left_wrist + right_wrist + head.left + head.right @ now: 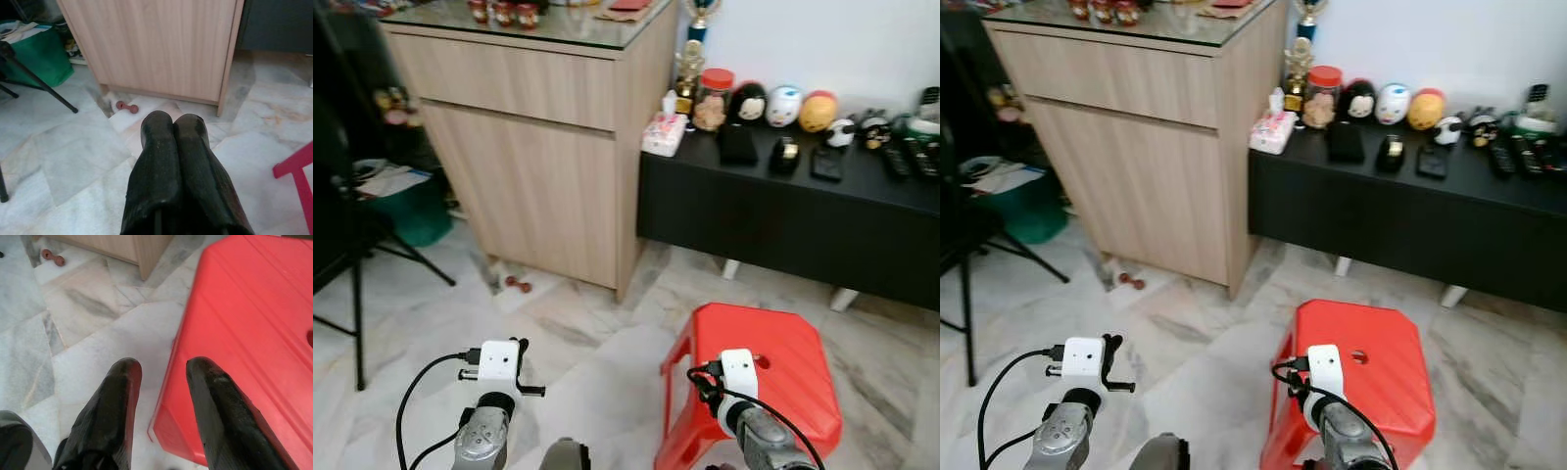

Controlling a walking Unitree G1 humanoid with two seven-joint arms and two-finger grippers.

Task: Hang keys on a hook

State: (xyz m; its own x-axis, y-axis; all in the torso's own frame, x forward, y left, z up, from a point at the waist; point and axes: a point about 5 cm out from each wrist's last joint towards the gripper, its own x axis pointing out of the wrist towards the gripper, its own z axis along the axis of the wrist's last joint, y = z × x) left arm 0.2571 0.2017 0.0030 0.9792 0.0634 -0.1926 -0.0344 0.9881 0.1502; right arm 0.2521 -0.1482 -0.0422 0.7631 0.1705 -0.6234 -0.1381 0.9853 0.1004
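Red stool (773,367); no writing legible.

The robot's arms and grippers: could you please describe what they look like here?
Both arms are silver metal, each carrying a white box-shaped module near the wrist with a black cable looping off it. The left gripper has two long, rounded, matte black fingers; the right gripper has the same black fingers, whose glossier tips pick up a reddish reflection.

Home living room: marble-tiled floor (597,362); light wood cabinet (538,166) with glass top; low black console (783,211) bearing figurines (783,106), tissue box (664,132), remotes (906,157), trophy (693,59); red plastic stool (764,377); small dumbbell (517,285) on floor.
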